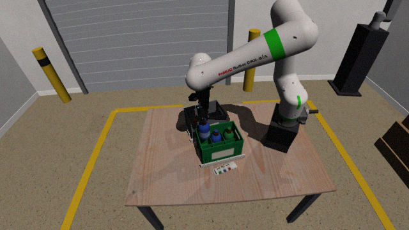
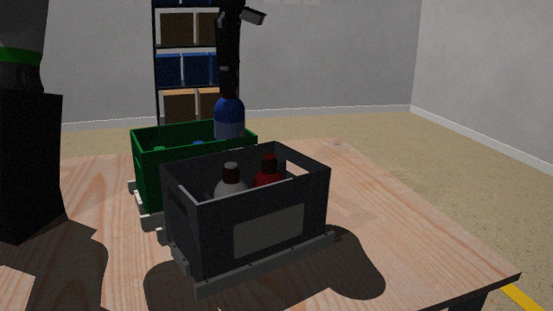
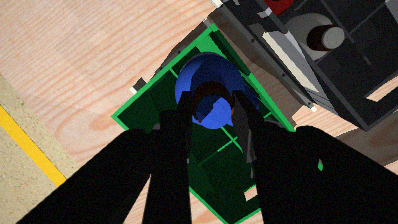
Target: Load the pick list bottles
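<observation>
My gripper is shut on the neck of a blue-label bottle and holds it upright over the back left cell of the green crate. In the exterior view the bottle has its base just below the crate's rim. The wrist view shows the fingers on either side of the bottle's blue cap. A second blue bottle and a green bottle stand in the green crate. The pick list lies in front of it.
The dark crate stands right behind the green one and holds a white bottle and a red bottle, both upright. The robot base stands on the table's right side. Both crates sit flat in their holders.
</observation>
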{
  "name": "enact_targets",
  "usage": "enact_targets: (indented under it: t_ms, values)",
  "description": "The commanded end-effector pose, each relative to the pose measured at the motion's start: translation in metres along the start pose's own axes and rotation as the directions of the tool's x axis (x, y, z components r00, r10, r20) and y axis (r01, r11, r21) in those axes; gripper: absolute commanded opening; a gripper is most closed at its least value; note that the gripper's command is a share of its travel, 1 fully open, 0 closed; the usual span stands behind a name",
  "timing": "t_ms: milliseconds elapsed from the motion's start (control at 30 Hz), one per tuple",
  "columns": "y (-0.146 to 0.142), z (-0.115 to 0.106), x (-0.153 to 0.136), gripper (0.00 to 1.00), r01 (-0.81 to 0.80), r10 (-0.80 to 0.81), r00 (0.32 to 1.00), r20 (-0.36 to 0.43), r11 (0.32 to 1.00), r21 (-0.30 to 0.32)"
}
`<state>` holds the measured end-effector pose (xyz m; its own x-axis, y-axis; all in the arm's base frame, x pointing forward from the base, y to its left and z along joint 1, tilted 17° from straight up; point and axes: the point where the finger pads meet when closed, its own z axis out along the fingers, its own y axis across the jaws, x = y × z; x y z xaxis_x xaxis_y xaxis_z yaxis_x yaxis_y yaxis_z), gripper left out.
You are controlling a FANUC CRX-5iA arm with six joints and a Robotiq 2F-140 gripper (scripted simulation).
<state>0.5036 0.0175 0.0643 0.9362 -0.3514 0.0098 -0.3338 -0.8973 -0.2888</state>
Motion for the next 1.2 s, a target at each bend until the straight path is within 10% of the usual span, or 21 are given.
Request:
enact_targets:
  t_ms: [0,1167]
  values:
    - [0.0,0.0,0.001,0.1,0.0,0.0,1.0,-0.002,1.0,0.0]
    - [0.0,0.03,0.001,0.1,0.0,0.0,1.0,-0.002,1.0,0.0]
